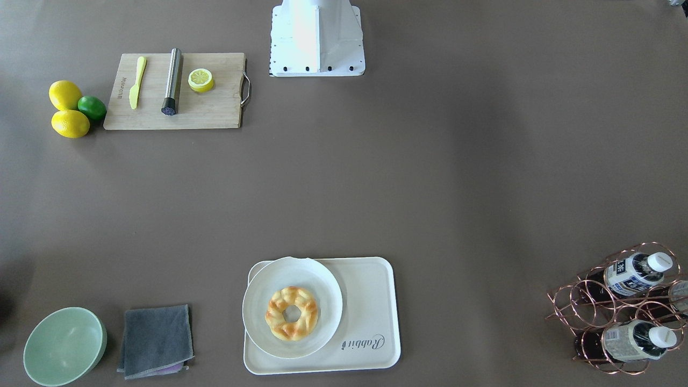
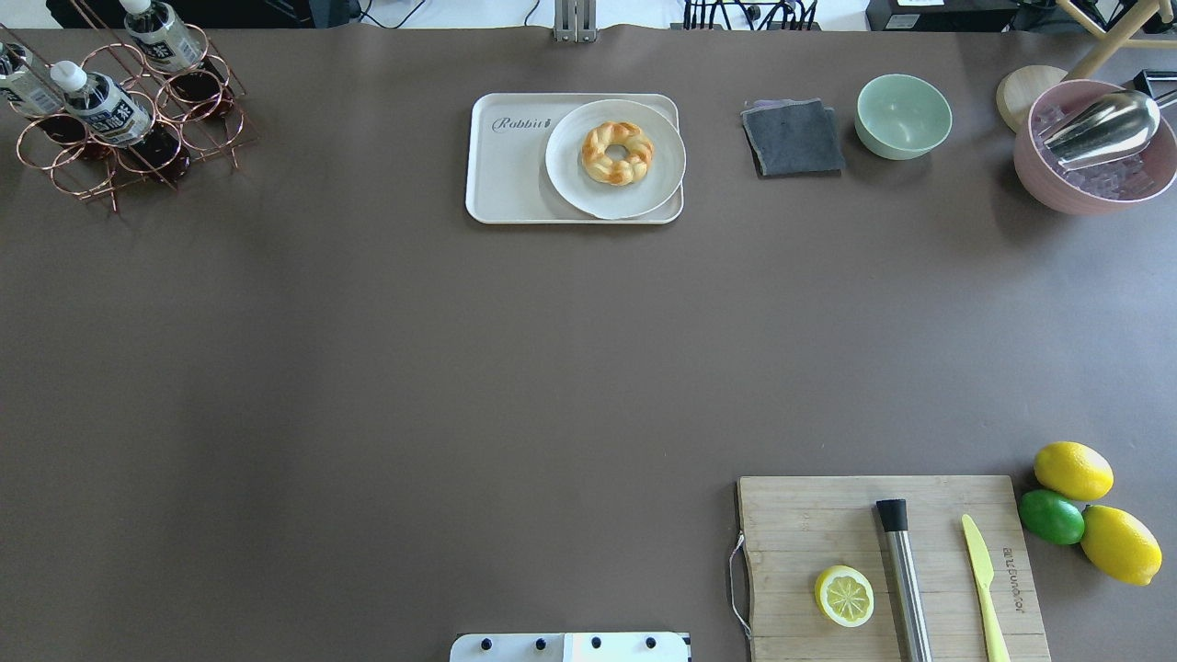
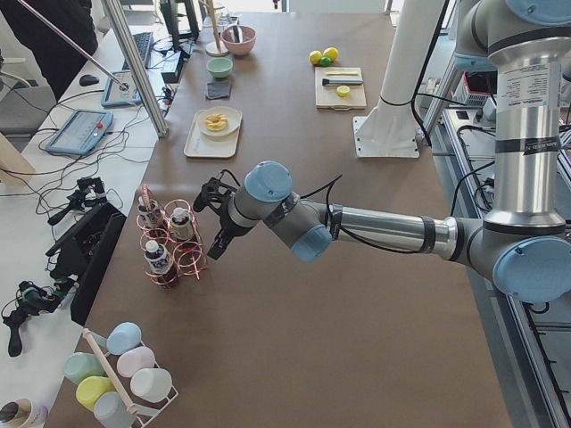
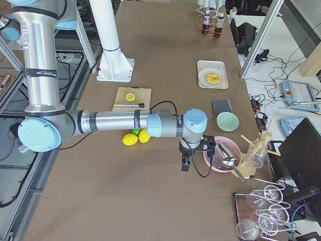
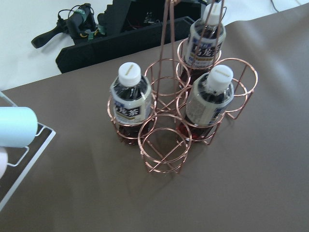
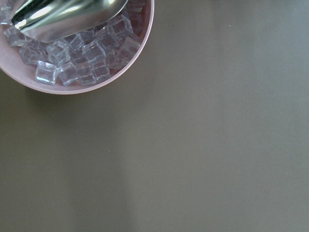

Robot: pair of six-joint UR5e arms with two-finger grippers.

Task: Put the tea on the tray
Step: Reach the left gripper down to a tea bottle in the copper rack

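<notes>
You'll find the tea (image 5: 129, 105) upright in the copper wire rack (image 5: 164, 115) at far left, well apart from the tray (image 2: 506, 175). The left gripper (image 3: 217, 252) hangs just beside the rack, and you cannot tell its finger spread. The tray holds a plate (image 2: 570, 179) with a doughnut (image 2: 617, 153). The right gripper (image 4: 185, 164) hangs near the ice bowl (image 2: 1039, 179), and its fingers cannot be read either.

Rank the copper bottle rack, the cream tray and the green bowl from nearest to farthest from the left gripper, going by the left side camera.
Measured from the left gripper in the exterior left view:
1. the copper bottle rack, right beside it at the near end of the table.
2. the cream tray, further up the same edge.
3. the green bowl, beyond the tray, towards the far end.
</notes>
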